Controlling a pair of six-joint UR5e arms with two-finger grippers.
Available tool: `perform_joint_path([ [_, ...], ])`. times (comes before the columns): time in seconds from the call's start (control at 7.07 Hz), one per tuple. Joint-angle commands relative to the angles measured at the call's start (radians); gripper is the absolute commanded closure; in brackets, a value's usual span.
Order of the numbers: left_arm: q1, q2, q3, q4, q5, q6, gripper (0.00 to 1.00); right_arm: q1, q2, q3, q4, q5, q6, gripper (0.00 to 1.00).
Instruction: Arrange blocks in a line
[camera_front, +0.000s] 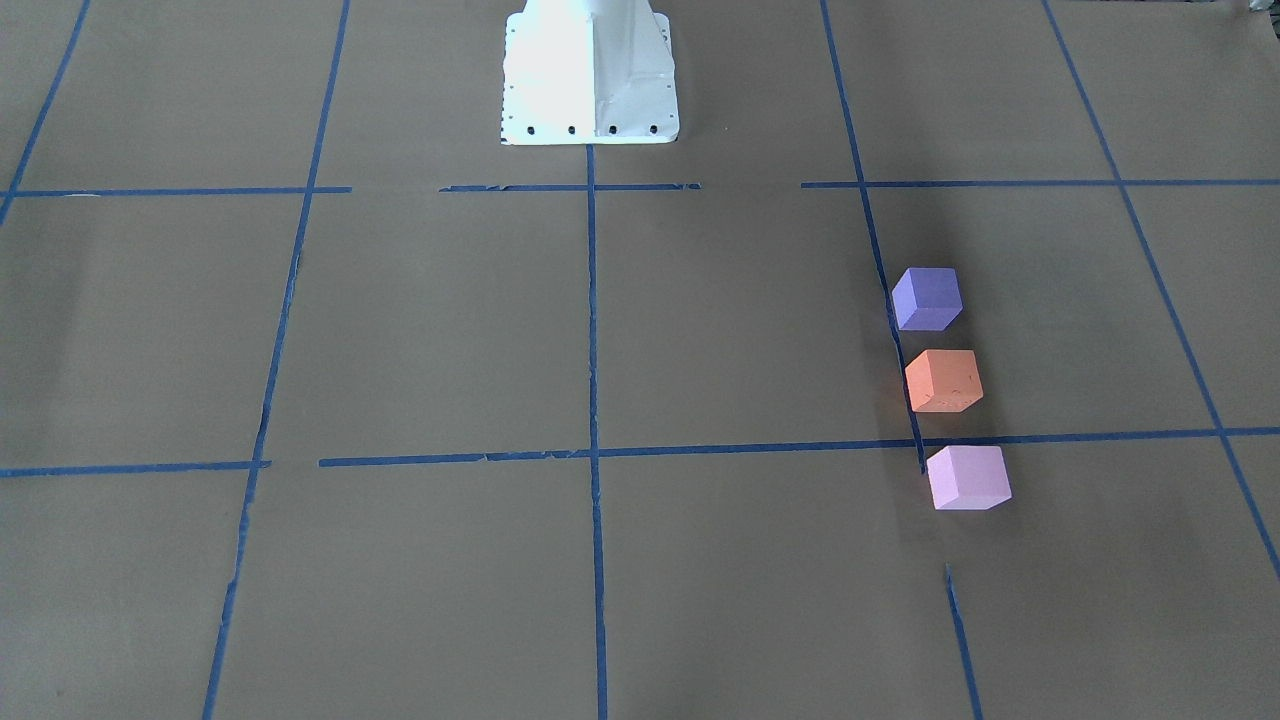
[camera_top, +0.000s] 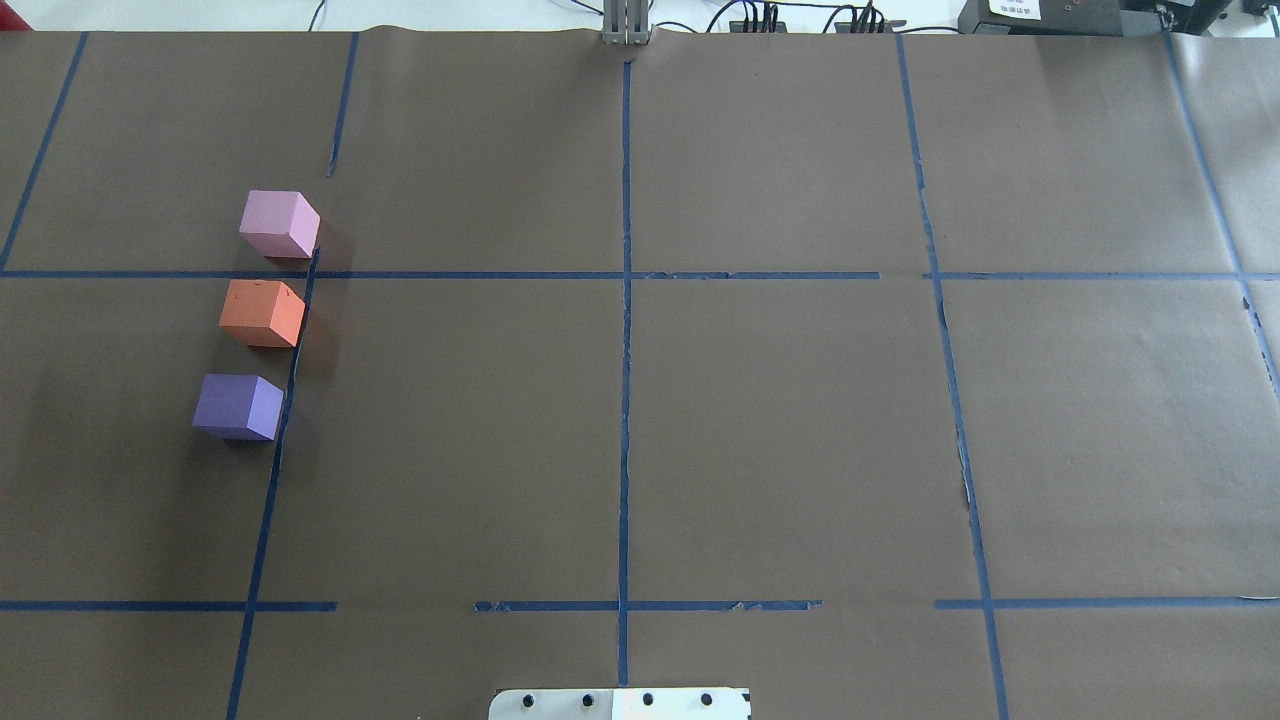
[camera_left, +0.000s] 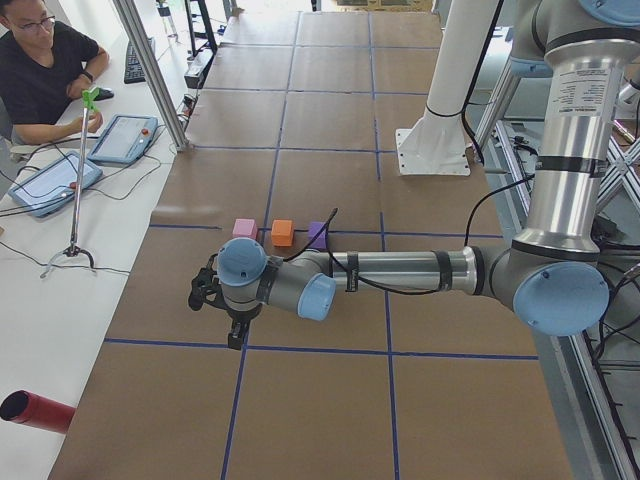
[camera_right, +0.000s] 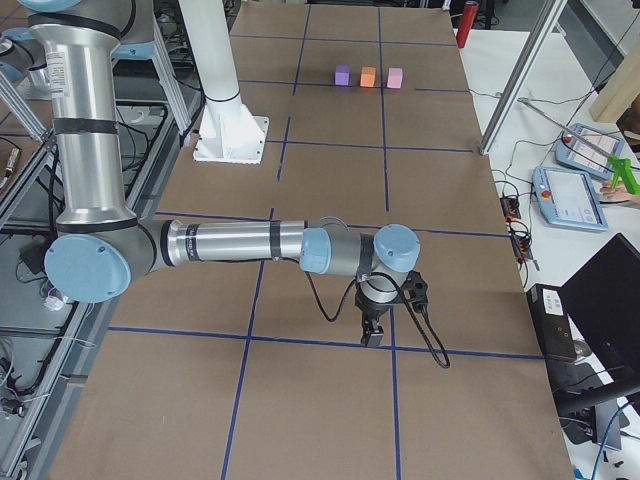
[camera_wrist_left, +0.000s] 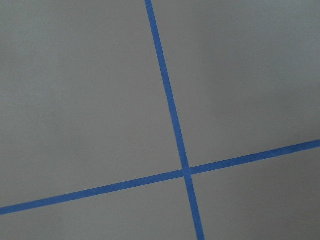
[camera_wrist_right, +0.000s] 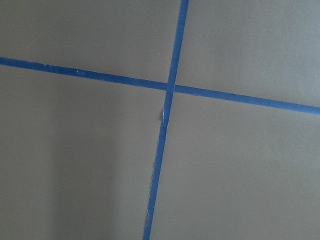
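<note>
Three cubes stand in a straight row with small gaps on the brown paper on my left side: the pale pink block (camera_top: 279, 224) farthest from me, the orange block (camera_top: 262, 313) in the middle, the purple block (camera_top: 238, 406) nearest. The front-facing view shows the same row: purple (camera_front: 927, 298), orange (camera_front: 943, 381), pink (camera_front: 967, 478). My left gripper (camera_left: 235, 335) hangs over the table away from the row, seen only in the left side view; I cannot tell whether it is open or shut. My right gripper (camera_right: 372, 335) shows only in the right side view; I cannot tell its state either.
The white robot base (camera_front: 590, 75) stands at the table's middle edge. Blue tape lines (camera_top: 625, 330) grid the brown paper. Both wrist views show only paper and a tape crossing. An operator (camera_left: 40, 75) sits beside the table with tablets (camera_left: 55, 180).
</note>
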Motion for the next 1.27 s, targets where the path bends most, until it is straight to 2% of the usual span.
perform_joint_path([
  [0.0, -0.012, -0.009, -0.114, 0.170, -0.008, 0.002, 0.00, 0.000, 0.001, 0.000, 0.000, 0.000, -0.001, 0.00],
  [0.28, -0.012, -0.010, -0.122, 0.199, 0.015, 0.013, 0.00, 0.000, 0.001, 0.000, 0.000, 0.000, 0.000, 0.00],
  [0.42, -0.012, -0.006, -0.122, 0.195, 0.065, 0.015, 0.00, 0.000, 0.000, 0.000, 0.000, 0.000, 0.000, 0.00],
  [0.71, -0.039, 0.002, -0.082, 0.202, 0.090, 0.202, 0.00, 0.000, 0.001, 0.000, 0.000, 0.000, -0.001, 0.00],
  [1.13, -0.061, 0.034, -0.074, 0.209, 0.082, 0.210, 0.00, 0.000, 0.000, 0.000, 0.000, 0.000, -0.001, 0.00],
])
